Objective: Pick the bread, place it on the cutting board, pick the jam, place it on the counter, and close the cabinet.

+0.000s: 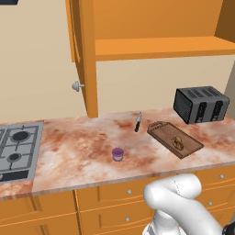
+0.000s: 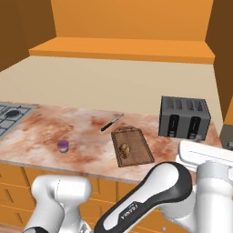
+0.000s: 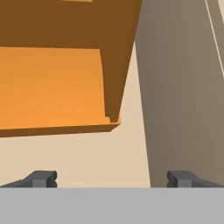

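The bread point(image 1: 177, 143) point(image 2: 124, 149) lies on the dark cutting board point(image 1: 174, 139) point(image 2: 132, 145), right of centre on the counter point(image 1: 82, 151) point(image 2: 86, 132). The purple jam point(image 1: 118, 154) point(image 2: 63, 145) stands on the counter near its front edge, left of the board. The cabinet point(image 1: 156, 27) point(image 2: 127, 22) above is open, its left door point(image 1: 86, 59) swung out edge-on with a silver knob point(image 1: 77, 86). In the hand view my gripper point(image 3: 112, 179) is open, its fingertips point(image 3: 43, 178) wide apart with nothing between them, facing an orange cabinet panel point(image 3: 52, 87) and wall.
A black toaster point(image 1: 201, 104) point(image 2: 184, 117) stands at the back right. A knife point(image 1: 138, 121) point(image 2: 111, 123) lies behind the board. The grey hob point(image 1: 16, 151) point(image 2: 11, 113) takes the counter's left end. Orange drawers point(image 1: 110, 193) run below.
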